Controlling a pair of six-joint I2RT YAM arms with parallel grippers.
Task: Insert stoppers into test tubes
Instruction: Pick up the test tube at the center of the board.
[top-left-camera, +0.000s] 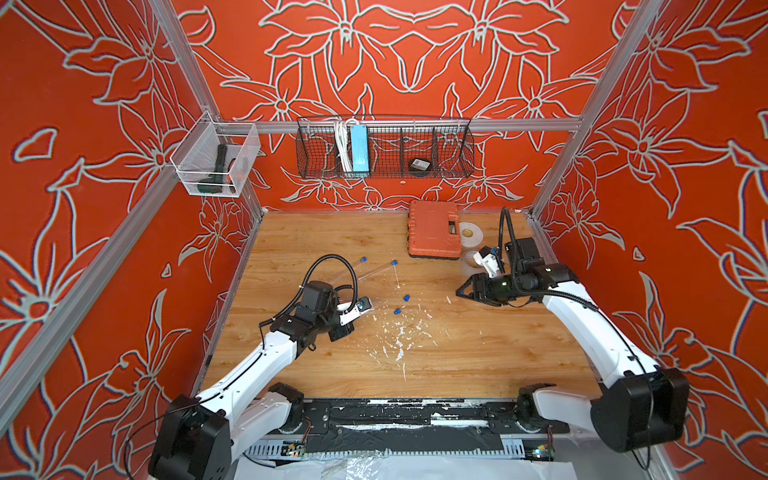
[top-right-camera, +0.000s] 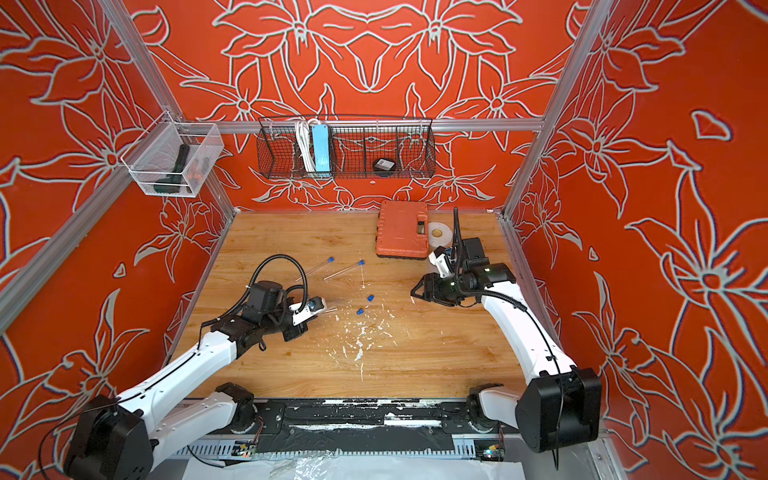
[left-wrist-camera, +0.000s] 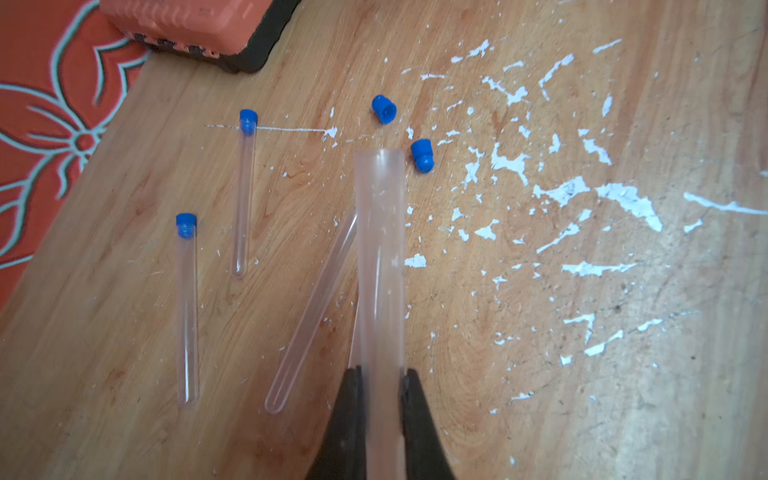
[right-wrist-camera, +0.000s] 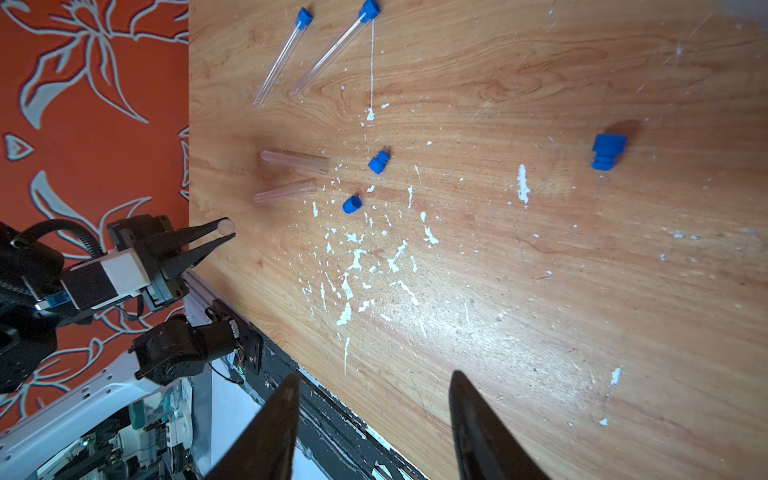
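1. The held test tube is clear, slim and open-mouthed. It is clamped between the black fingers of the left gripper, with most of its length sticking out past the tips over the table.
2. Two loose stoppers, small ribbed blue plugs, lie just beyond that open mouth. A third stopper lies well apart from them, nearer the right gripper.
3. Two bare test tubes lie on the wood beside and partly under the held one. Two capped test tubes lie farther out, side by side and not touching.
4. The right gripper hovers with its fingers spread and nothing between them.
5. White paint flecks scatter the worn wood-grain surface. An orange ribbed tool case sits at the back, clear of the tubes.
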